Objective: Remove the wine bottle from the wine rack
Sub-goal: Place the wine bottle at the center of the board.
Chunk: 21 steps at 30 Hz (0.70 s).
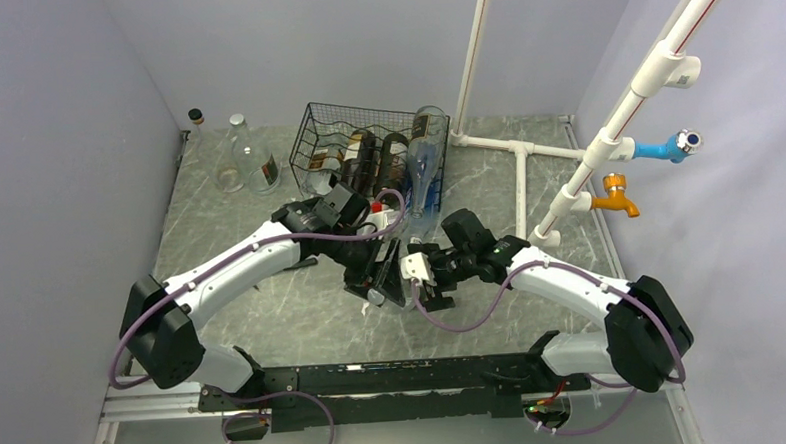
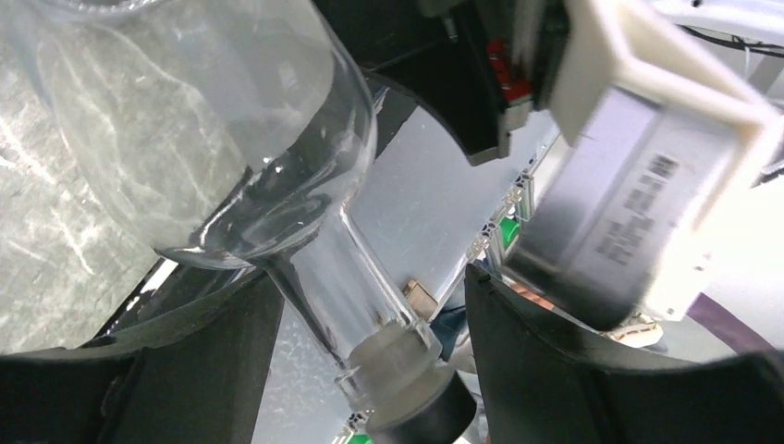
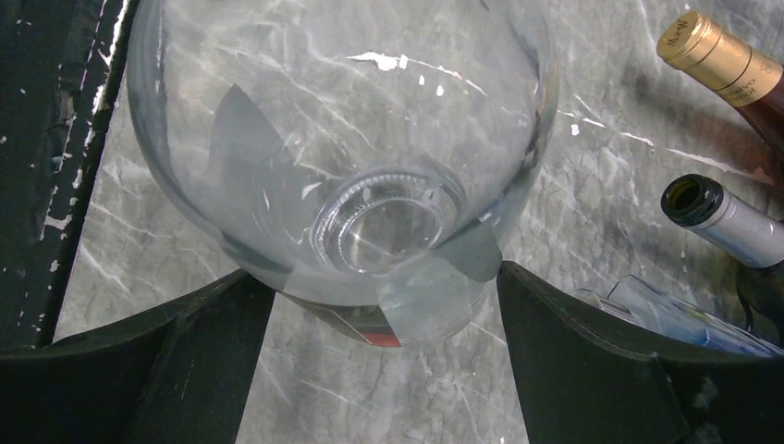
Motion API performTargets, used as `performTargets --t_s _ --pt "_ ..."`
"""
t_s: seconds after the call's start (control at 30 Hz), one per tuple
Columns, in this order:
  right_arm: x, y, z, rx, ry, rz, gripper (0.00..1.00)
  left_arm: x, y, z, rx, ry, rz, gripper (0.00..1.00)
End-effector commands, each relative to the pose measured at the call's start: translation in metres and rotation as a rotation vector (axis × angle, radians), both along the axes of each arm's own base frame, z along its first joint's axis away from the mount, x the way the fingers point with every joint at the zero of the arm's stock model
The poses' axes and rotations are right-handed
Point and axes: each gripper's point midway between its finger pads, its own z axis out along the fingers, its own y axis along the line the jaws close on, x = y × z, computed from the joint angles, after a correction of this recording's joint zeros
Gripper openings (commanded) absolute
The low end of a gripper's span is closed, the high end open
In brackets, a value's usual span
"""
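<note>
Wine bottle [image 3: 370, 157], clear glass, is off the wine rack [image 1: 317, 135] and sits low over the middle of the worktop [image 1: 273, 317], caught between both arms in front of the rack. Right end effector [image 3: 384, 273]: jaws spread wide, both fingers against the sides of the fat body, so I judge it is carrying the load. Its camera looks nearly end-on along the glass, base ring in the centre. Left end effector [image 2: 374, 277]: jaws apart around the neck, dark cap back near the palm. There is daylight on one side of the neck, so I read no clamp there. From above I can't read the long axis; the glass is lost among the wrists. The right arm is the one that matters for the carry. In the way: a gold-capped neck [image 3: 707, 46] and a foil-wrapped open neck [image 3: 721, 217] poke out just beside the held body, and the two wrists crowd each other. Two loose bottles [image 1: 246, 153] stand at rear left, close together.
</note>
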Motion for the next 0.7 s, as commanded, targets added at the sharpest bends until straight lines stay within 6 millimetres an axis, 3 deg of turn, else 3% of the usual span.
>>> performTargets --t_s 0.0,0.67 --pt "-0.0137 0.0014 -0.0056 0.001 0.08 0.025 0.9 0.003 -0.0085 0.0233 -0.141 -0.079 -0.042 0.76" --pt "-0.0112 -0.0034 -0.0073 0.012 0.126 0.01 0.91 0.0103 -0.0056 0.021 -0.204 -0.162 -0.081 0.82"
